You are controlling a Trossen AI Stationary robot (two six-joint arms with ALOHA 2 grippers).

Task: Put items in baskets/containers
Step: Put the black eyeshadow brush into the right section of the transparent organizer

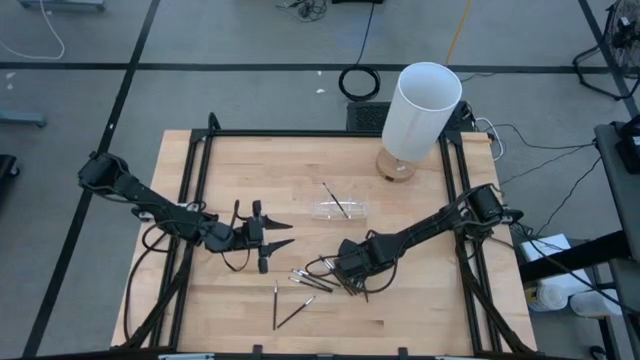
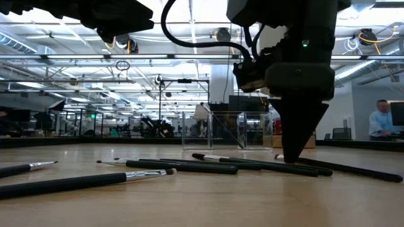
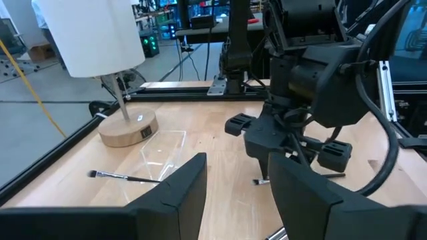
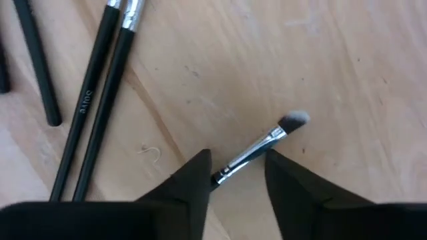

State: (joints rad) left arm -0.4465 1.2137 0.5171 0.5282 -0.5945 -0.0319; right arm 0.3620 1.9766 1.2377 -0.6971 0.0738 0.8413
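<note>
While the right gripper was down at the bench, its two fingers stood either side of one brush, the slim ferrule lying in the gap between them; whether they had pinched it yet could not be told, though the straddle suited a grasp across the thin shaft. Beside it lay the other brushes, loose on the wood near the front of the bench and apart from the clear tray, which sat farther back with one brush resting across it. The tray stood near the white cylinder on its wooden base. The left gripper waited just off to the side, fingers spread and holding nothing.
</note>
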